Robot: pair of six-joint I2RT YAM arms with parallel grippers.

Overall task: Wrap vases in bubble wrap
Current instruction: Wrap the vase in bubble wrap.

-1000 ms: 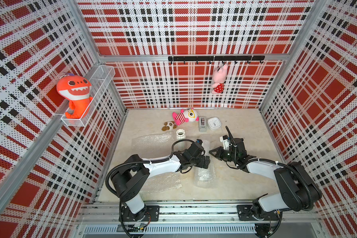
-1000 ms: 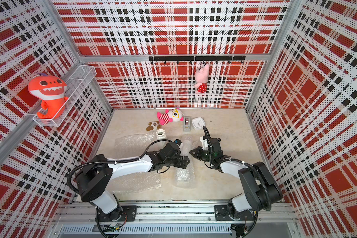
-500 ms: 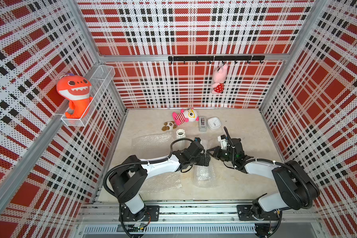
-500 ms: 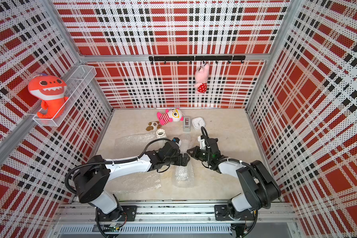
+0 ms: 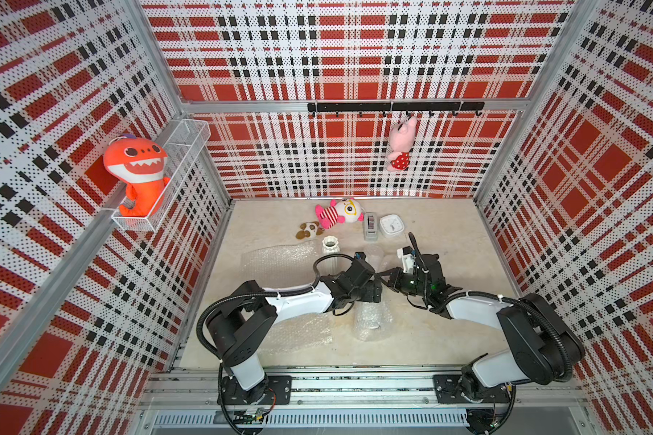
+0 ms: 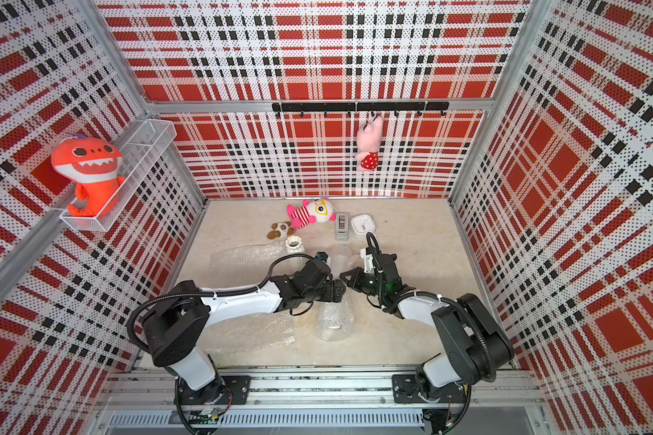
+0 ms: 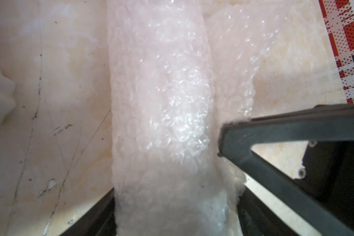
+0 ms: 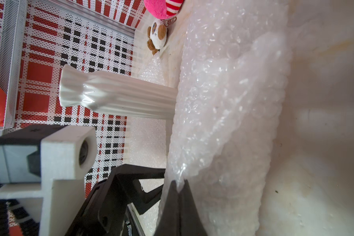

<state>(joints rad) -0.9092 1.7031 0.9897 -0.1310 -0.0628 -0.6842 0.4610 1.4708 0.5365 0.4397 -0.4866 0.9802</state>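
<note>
Bubble wrap (image 8: pixel 223 102) hides the foot of the vase (image 8: pixel 119 98), spotted plush (image 8: pixel 157 35) beyond.

The room is a small box with three tall walls. The far wall (image 5: pixel 355 56), the left wall (image 5: pixel 53 94) and the right wall (image 5: pixel 600 169) all have red, black and white checks full of tiny dots. Shiny metal bars (image 5: pixel 155 56) run up the corners. A white wire shelf (image 5: pixel 189 132) sticks out from the left wall, with an orange shark toy (image 5: pixel 138 173) sitting at its near end. A pink pig toy (image 5: pixel 400 145) hangs from a black hook rail (image 5: pixel 355 106) on the far wall. The worktop (image 5: pixel 449 233) is pale beige like stone. A silver rail (image 5: pixel 355 384) runs along its near edge. The light is bright and even.
</note>
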